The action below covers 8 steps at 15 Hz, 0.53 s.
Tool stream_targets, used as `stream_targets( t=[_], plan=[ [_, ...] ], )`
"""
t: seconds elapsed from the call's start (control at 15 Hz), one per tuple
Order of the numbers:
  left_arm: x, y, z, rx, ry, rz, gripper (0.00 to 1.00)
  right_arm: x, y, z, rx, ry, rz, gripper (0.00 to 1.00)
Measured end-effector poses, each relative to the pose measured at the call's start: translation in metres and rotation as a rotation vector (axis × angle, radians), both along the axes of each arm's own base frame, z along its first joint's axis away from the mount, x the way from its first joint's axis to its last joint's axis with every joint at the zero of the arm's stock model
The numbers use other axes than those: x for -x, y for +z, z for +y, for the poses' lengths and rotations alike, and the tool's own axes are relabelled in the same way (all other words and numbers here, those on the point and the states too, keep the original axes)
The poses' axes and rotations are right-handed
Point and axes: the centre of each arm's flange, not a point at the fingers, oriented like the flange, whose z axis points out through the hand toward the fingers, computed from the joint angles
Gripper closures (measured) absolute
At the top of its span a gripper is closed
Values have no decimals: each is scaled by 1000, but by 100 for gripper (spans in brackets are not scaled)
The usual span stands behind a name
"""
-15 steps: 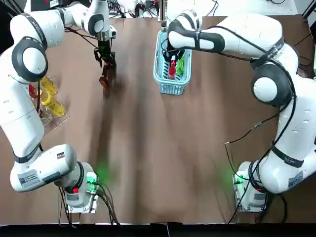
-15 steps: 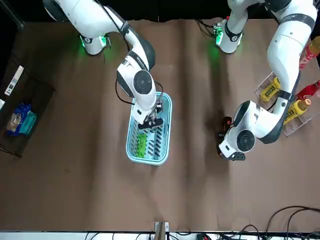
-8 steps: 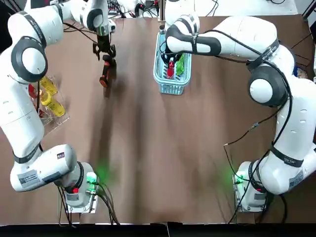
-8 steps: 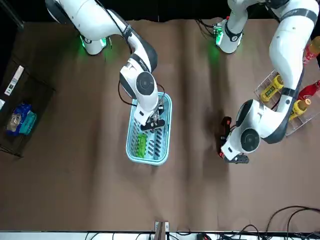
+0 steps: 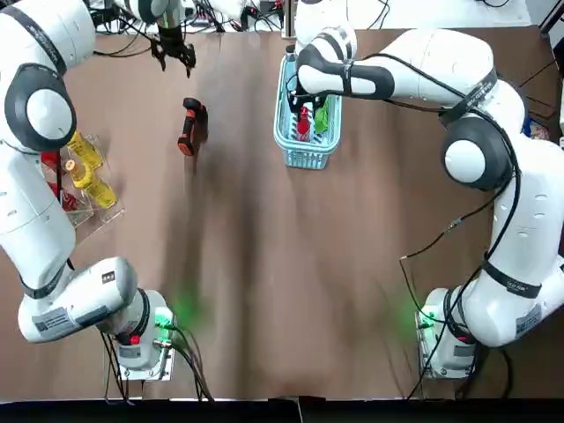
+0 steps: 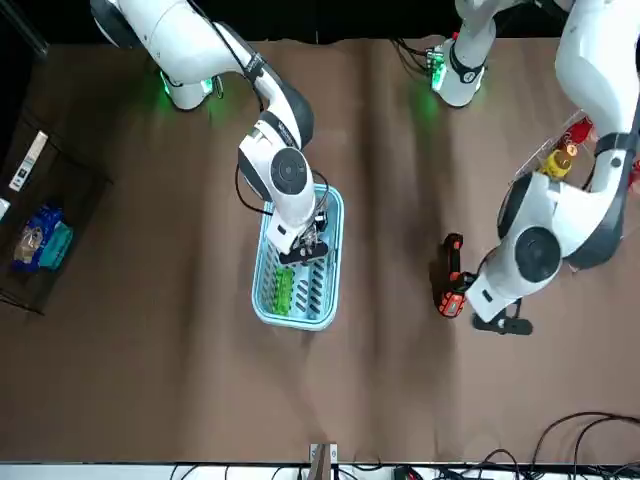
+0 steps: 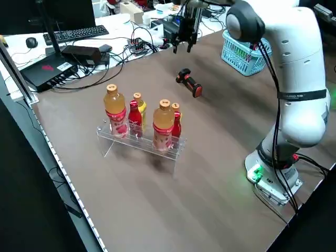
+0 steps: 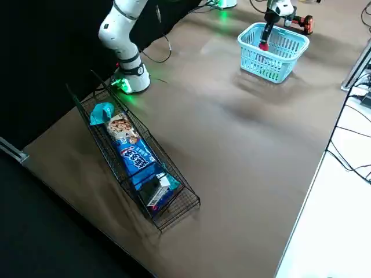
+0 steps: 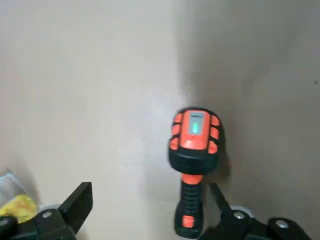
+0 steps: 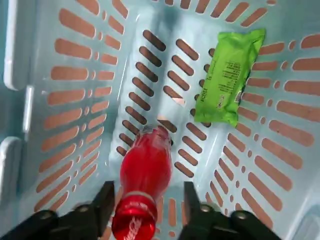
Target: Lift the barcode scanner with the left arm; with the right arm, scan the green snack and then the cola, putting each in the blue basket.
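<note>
The brown tabletop [image 5: 282, 264] fills the top view. The light blue slotted plastic basket [image 5: 304, 157] stands at its upper centre. The black-and-orange handheld barcode scanner [image 5: 189, 127] lies flat on the tabletop in the upper left, left of the basket and well apart from it. Inside the basket lie the red cola bottle [image 10: 145, 175] and, beside it, the green snack packet [image 10: 227, 77]. My right tool [image 10: 148, 200] reaches into the basket, its fingers spread either side of the bottle's cap end. My left tool [image 5: 174, 60] hangs open and empty above the scanner, near the frame's top edge.
</note>
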Motion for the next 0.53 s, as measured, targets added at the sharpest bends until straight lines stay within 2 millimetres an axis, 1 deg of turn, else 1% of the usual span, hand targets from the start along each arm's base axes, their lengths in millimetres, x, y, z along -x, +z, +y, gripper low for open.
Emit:
stream_targets(
  t=[0.07, 0.13, 0.2, 0.33, 0.4, 0.47, 0.53],
  plan=[
    [-2, 15, 7, -7, 14, -19, 0, -1, 2, 0, -2, -2, -3, 31],
    [-2, 31, 12, 15, 50, -29, 0, -3, 5, 0, -7, -4, -8, 29],
    [0, 52, 18, 53, 90, -38, 0, -5, 10, -1, -12, -7, -16, 29],
    [12, 108, 29, 123, 162, -70, 0, -14, 30, -8, -27, -24, -42, 29],
    [24, 140, 32, 144, 185, -81, 0, -20, 45, -15, -38, -37, -61, 29],
    [58, 196, 28, 150, 196, -77, 0, -32, 82, -34, -58, -69, -109, 29],
    [76, 216, 25, 144, 188, -69, 0, -37, 103, -47, -58, -86, -127, 29]
  ],
)
